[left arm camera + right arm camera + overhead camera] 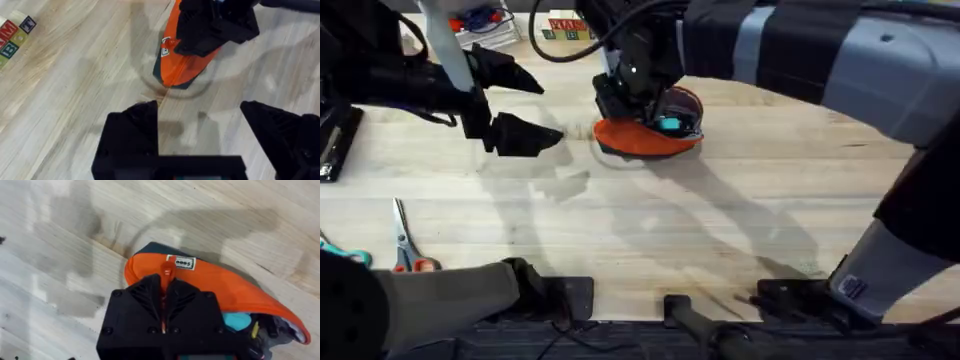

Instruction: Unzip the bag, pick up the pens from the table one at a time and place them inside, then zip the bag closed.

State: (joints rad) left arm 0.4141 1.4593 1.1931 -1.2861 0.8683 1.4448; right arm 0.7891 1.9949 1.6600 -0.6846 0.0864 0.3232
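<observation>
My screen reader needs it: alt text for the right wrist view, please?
The right tool is shut on the orange zipper pull of the bag, which lies on the table. The bag's far end gapes open, with something teal inside.

The soft fabric pencil pouch (220, 287) is bright orange with a dark navy base strip, a small white label and an orange zipper pull (167, 271); something teal shows at its open end. The tabletop (650, 230) is pale beige wood grain. Both grippers' fingers (131, 140) are black.
</observation>
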